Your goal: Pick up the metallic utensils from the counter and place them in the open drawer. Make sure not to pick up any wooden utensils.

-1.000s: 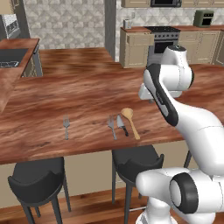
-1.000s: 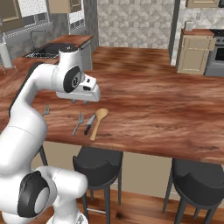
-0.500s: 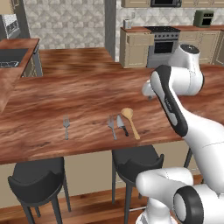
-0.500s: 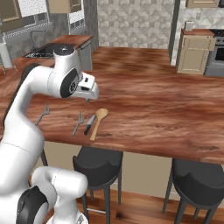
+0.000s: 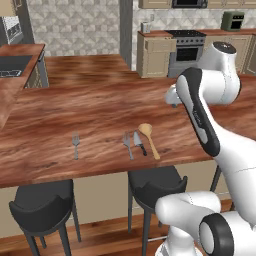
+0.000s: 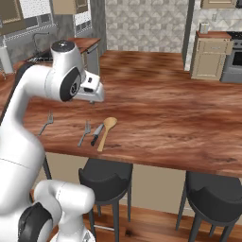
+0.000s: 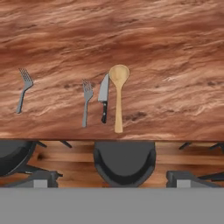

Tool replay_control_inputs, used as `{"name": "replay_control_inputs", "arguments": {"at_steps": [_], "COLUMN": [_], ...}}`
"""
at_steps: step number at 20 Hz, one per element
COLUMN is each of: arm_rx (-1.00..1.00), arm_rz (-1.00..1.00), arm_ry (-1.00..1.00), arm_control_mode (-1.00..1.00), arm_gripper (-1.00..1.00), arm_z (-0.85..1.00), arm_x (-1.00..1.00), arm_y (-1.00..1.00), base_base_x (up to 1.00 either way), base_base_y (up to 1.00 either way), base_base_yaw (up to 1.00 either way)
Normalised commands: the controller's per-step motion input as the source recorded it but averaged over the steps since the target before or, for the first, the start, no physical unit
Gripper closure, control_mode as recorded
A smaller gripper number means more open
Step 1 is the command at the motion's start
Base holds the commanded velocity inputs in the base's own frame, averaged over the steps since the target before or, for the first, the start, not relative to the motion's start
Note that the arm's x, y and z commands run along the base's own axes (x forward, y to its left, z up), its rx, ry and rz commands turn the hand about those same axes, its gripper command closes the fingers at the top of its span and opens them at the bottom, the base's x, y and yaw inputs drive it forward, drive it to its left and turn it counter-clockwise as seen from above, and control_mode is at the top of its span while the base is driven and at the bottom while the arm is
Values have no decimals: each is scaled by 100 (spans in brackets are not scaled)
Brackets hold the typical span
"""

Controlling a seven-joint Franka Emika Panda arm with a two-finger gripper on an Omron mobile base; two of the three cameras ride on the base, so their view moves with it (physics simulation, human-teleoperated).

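Reddish-brown wood grain runs across the counter, where, left to right in the hand view, lie 1 lone fork, well apart from a tight group: a second fork, the black-handled knife, then the wooden spoon just beside it. All 3 metallic utensils rest near the counter's front edge, above the stools. The gripper hangs high over them, jaws spread wide and holding nothing. Nothing looks stowed yet; all 3 picks seemingly remain, the spoon staying put.
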Motion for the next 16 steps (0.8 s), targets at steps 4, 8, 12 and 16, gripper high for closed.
{"name": "replay_control_inputs", "arguments": {"at_steps": [4, 8, 12, 16], "arm_rx": [0, 0, 0, -1], "arm_rz": [0, 0, 0, 0], "arm_ry": [0, 0, 0, 7], "arm_control_mode": [-100, -100, -100, -100], "arm_gripper": [-100, -100, -100, -100], "arm_z": [7, -5, -14, -29], "arm_x": [-2, -14, -26, -12], "arm_y": [0, 0, 0, 0], "base_base_x": [0, 0, 0, 0], "base_base_y": [0, 0, 0, 0], "base_base_yaw": [0, 0, 0, 0]}}
